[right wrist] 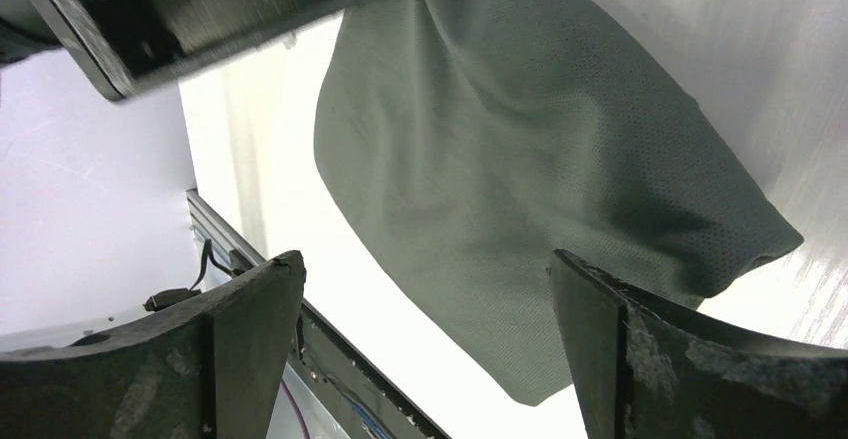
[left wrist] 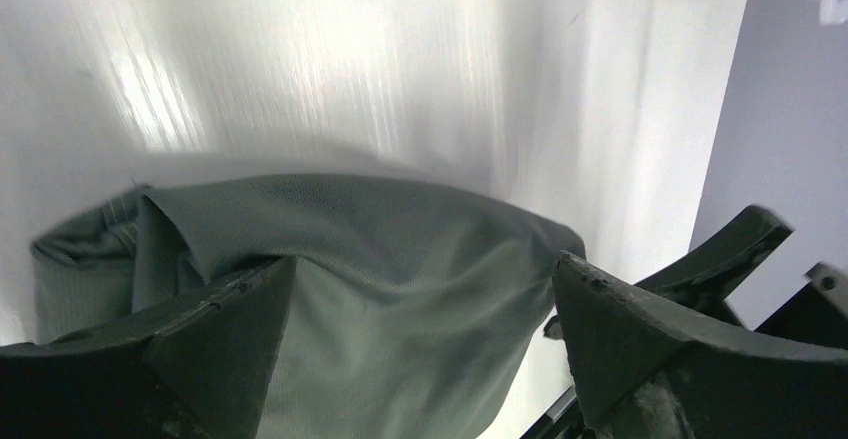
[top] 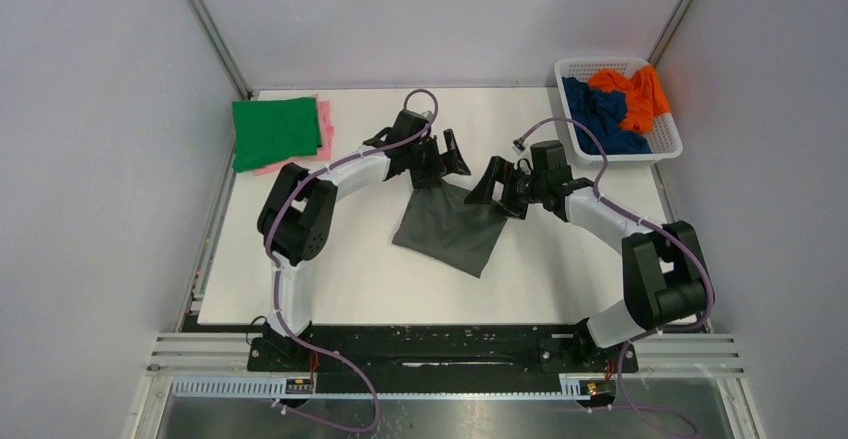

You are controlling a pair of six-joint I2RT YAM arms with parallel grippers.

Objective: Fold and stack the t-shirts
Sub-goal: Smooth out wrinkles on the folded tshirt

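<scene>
- Table (top: 350, 279): white, and I see it from above and behind the arms.
- Dark grey t-shirt (top: 447, 229): folded into a rough square and lying flat mid-table, one corner turned toward me.
- Right claw (top: 495, 195): fingers spread wide with nothing between them, over the shirt's far right edge.
- Left claw (top: 440, 169): also spread wide and gripping nothing, over the shirt's far corner. I cannot tell whether it touches the cloth.
- Green t-shirt (top: 275, 131): folded, at the far left of the table, on top of the pink one.
- Pink t-shirt (top: 325, 124): folded, with only its right and near edges showing.
- Basket (top: 628, 156): white lattice, at the far right corner.
- Navy t-shirt (top: 598, 109): crumpled in the basket.
- Orange t-shirt (top: 637, 92): crumpled, lying partly over the navy one.
</scene>
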